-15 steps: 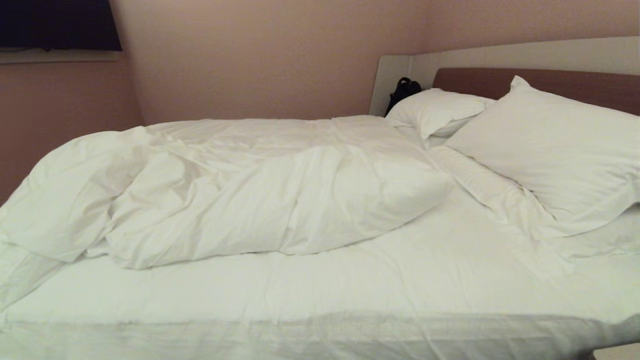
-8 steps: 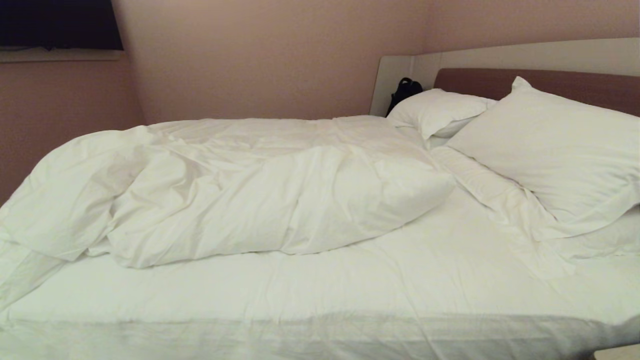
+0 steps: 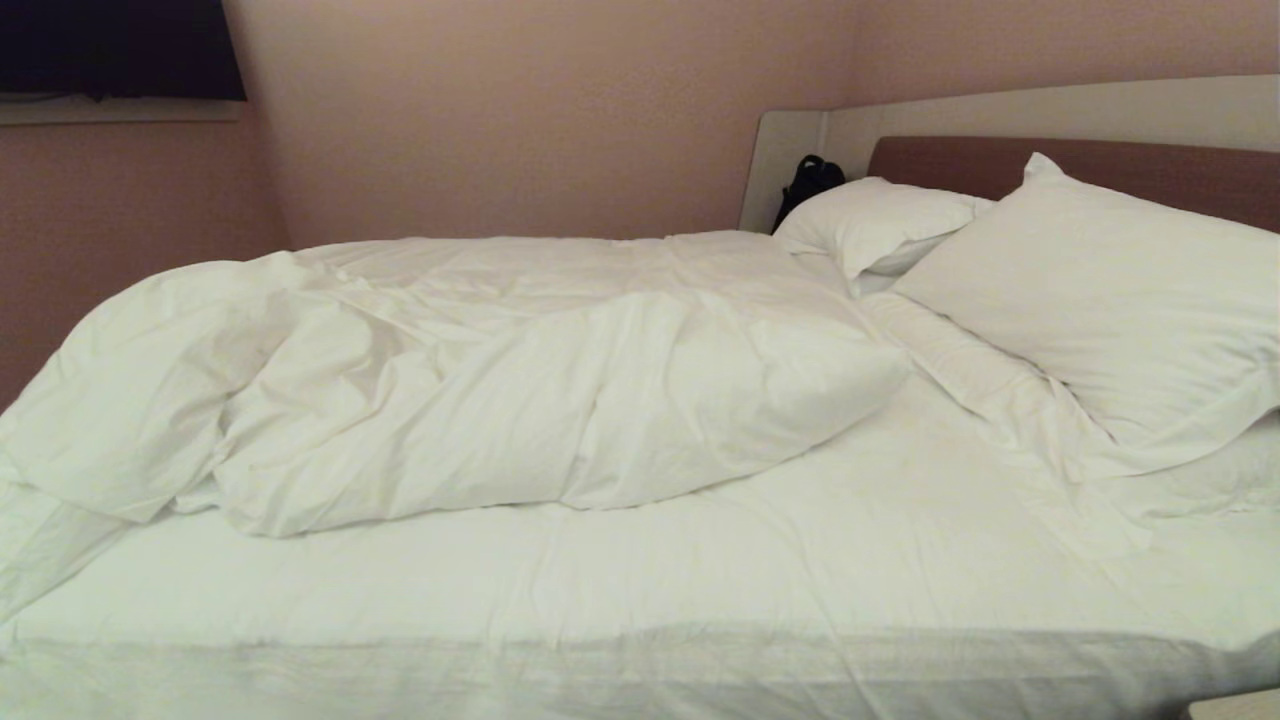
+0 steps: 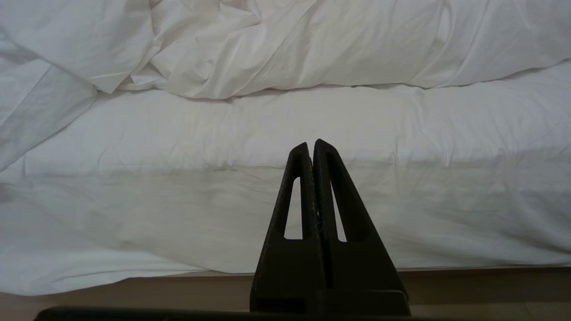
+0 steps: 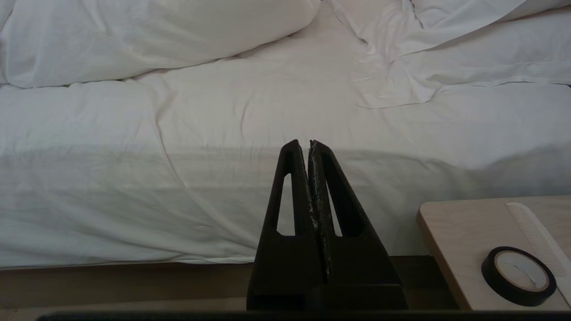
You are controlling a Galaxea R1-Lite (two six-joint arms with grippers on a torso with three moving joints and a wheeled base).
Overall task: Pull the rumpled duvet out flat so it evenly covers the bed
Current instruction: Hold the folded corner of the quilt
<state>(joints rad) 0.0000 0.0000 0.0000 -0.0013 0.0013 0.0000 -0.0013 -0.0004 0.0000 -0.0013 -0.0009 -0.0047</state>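
Two grippers, left (image 4: pixel 311 143) and right (image 5: pixel 304 143), closed, empty; duvet (image 3: pixel 480 380) bunched far side, bed (image 3: pixel 700 560) uncovered; spreading outstanding.

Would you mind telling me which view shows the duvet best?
The head view: the whole duvet shows, bunched on the far half of the bed. The left wrist view shows only its near folded edge, the right wrist view only one end.

Head view holds steady across the second; duvet (image 3: pixel 480 380) and pillows (image 3: pixel 1090 300) themselves lie unchanged.
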